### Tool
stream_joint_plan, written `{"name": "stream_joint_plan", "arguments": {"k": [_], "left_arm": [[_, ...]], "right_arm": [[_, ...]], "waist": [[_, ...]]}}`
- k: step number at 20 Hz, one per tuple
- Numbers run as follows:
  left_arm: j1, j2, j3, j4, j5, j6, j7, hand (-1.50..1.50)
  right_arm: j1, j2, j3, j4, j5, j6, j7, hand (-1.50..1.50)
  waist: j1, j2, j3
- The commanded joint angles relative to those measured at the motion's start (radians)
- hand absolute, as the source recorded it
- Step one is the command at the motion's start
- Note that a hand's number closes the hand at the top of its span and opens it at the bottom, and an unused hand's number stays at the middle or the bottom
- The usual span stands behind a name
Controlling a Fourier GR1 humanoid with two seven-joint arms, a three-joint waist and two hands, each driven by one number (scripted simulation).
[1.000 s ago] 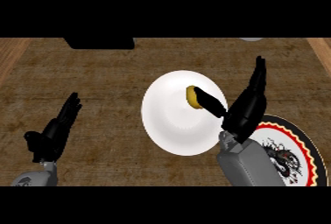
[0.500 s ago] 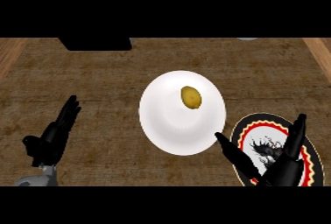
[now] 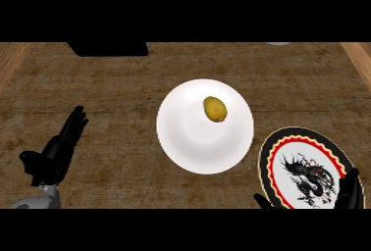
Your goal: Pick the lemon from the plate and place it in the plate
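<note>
Kitchen, by the evidence. A brown mottled counter top (image 3: pixel 109 98) filled the view, with wooden trim (image 3: pixel 11 63) along its left side. Tableware lay on it: a white plate (image 3: pixel 196 152) bearing a lemon (image 3: pixel 214 109), and just beside it a dragon-patterned plate (image 3: pixel 279 147).

The counter (image 3: pixel 109 98) was a mottled brown surface with paler wooden strips along its left and right sides. A plain white plate (image 3: pixel 205 147) lay on it near the middle. Just to the right of the white plate and nearer the robot sat a patterned plate (image 3: pixel 279 147), black-rimmed with red and yellow bands and a dark dragon figure, close beside it but apart. Far behind the white plate and to its left stood a black block (image 3: pixel 107 48), cut by the far edge. Far behind and to its right, a small pale object (image 3: pixel 278 43) barely showed.
</note>
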Motion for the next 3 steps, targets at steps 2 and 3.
{"name": "stream_joint_plan", "arguments": {"k": [2, 3], "left_arm": [[0.034, -0.035, -0.029, -0.046, -0.029, 0.022, 0.001, 0.0], [-0.011, -0.026, -0.01, 0.028, -0.027, 0.016, -0.013, 0.0]], "right_arm": [[-0.015, -0.052, 0.067, 0.095, -0.185, -0.194, -0.151, -1.5], [0.028, -0.09, 0.054, 0.068, -0.198, -0.212, -0.175, -1.5]], "waist": [[0.005, 0.0, 0.001], [-0.003, 0.0, 0.001]]}}
